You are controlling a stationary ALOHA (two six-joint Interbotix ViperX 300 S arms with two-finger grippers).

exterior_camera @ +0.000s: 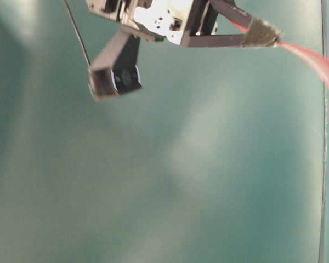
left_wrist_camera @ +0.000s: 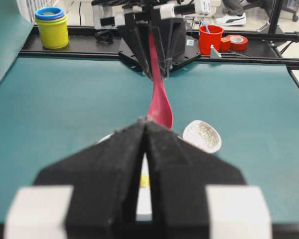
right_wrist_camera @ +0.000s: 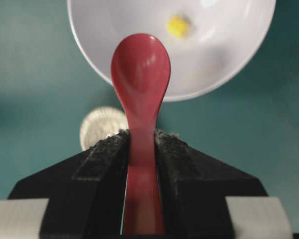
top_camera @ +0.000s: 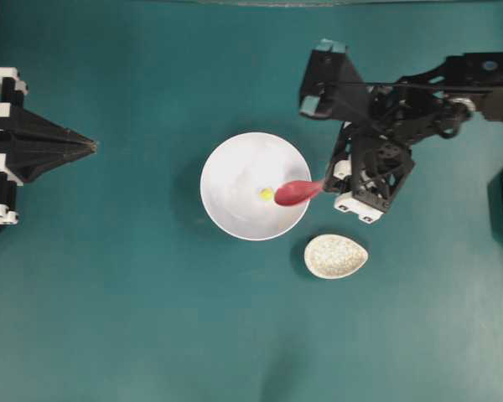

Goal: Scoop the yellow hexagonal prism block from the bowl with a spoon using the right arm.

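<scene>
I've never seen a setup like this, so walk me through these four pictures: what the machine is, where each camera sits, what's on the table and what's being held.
It is a robot with two black arms over a teal table. One picture looks straight down, one sits near table level, and one camera rides on each wrist. The right gripper is clamped on the handle of a red spoon, whose scoop reaches over a white bowl. A tiny yellow block lies in that bowl, not in the spoon. A small speckled dish sits beside the bowl. The left gripper is shut and holds nothing.

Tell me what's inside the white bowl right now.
Only the yellow block lies in the bowl. The spoon, held by the right gripper, has its scoop over the rim beside the block; whatever bowl surface sits beneath the scoop is hidden.
</scene>
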